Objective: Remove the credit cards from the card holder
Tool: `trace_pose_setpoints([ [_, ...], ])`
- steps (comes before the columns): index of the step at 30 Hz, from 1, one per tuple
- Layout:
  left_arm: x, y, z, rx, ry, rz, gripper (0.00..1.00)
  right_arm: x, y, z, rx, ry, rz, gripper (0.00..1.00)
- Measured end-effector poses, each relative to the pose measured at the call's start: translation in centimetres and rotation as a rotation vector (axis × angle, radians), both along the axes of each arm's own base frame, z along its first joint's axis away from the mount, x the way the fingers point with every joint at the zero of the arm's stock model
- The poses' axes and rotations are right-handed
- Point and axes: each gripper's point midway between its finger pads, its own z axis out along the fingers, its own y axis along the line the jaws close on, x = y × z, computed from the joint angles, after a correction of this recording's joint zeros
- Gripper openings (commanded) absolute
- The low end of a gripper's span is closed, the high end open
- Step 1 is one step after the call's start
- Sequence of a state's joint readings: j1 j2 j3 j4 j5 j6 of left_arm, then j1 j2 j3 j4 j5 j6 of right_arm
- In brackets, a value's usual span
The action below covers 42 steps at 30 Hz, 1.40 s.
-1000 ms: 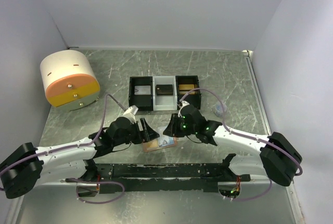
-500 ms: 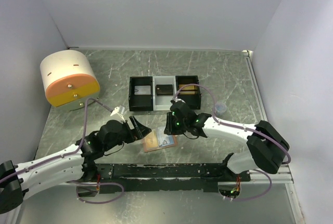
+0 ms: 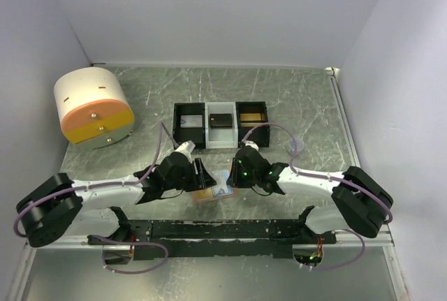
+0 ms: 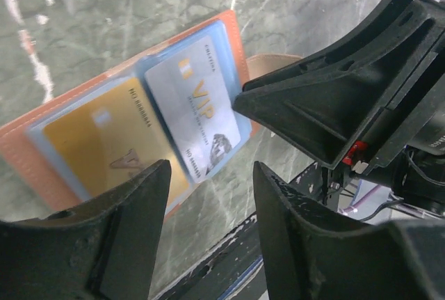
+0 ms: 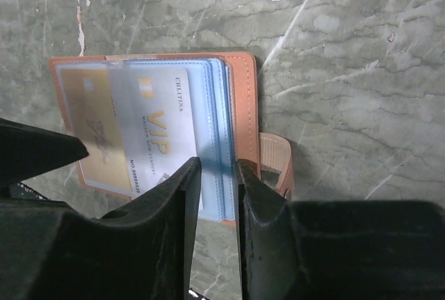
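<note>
Card holder (image 3: pixel 214 193) lies open, flat on bench (image 3: pixel 293 98), low centre of top view, btwn the two tools and below the 3-bay tray (image 3: pixel 220 125). Both cards are in it: gold card (image 4: pixel 104 150) in left pocket, pale VIP card (image 4: pixel 198 105) over the middle. VIP card sits askew to its sleeve, maybe part out; can't be sure.

Left tool (image 4: pixel 210 175): released, jaws apart, nothing btwn them, at holder's lower edge by the gold card. Right tool (image 5: pixel 217 168): jaws nearly together, blue sleeve edges run into the gap. Can't tell if pinched or just above.

Step, as I judge it: pin holder w/ one tool, draw a card w/ the other. To do it well, right tool keeps the sleeve side down so holder doesn't skate. Left tool takes card edge only, no sleeve, and pulls straight along the pocket mouth w/o twisting.

Materials: holder is salmon, leather-like and soft, w/ strap tab (image 5: pixel 274 157) at its right. Sleeves are thin pale-blue plastic, likely slippery. Cards are stiff, glossy and thin, so hard to nip when flat. Bench is grey-green, marbled, smooth.
</note>
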<state>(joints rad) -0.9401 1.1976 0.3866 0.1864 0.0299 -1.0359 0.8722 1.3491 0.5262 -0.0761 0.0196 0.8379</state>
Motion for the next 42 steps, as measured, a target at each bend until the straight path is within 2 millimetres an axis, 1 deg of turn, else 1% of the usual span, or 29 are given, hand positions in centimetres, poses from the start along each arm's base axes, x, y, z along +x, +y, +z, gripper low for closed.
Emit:
trace_pose_setpoints([
  [3, 0.1, -1.2, -0.2, -0.020, 0.009, -0.032, 0.55, 0.0, -0.1, 0.0, 0.027, -0.008, -0.018, 0.26],
  [7, 0.2, -1.8, -0.8, -0.017, 0.027, -0.042, 0.52, -0.1, 0.0, 0.0, 0.058, -0.012, -0.031, 0.26],
  [13, 0.0, -1.5, -1.6, 0.008, 0.058, -0.026, 0.53, -0.1, 0.3, 0.1, 0.085, -0.014, -0.033, 0.26],
  [19, 0.0, -1.4, -1.9, 0.017, 0.062, -0.023, 0.51, -0.2, 0.4, 0.2, 0.085, -0.016, -0.024, 0.26],
  [25, -0.1, -1.4, -2.3, 0.027, 0.071, -0.020, 0.48, -0.7, 0.5, 0.2, 0.081, 0.007, 0.005, 0.26],
  [35, -0.4, -1.4, -2.5, -0.054, 0.083, 0.010, 0.43, -1.5, 0.5, 0.3, 0.083, 0.039, 0.029, 0.26],
  [38, -0.3, -1.6, -2.3, -0.070, 0.082, 0.016, 0.42, -1.5, 0.5, 0.9, 0.080, 0.037, 0.033, 0.26],
  [42, -0.2, -1.7, -2.2, -0.075, 0.082, 0.017, 0.42, -0.8, 0.9, 2.5, 0.086, 0.003, 0.031, 0.28],
])
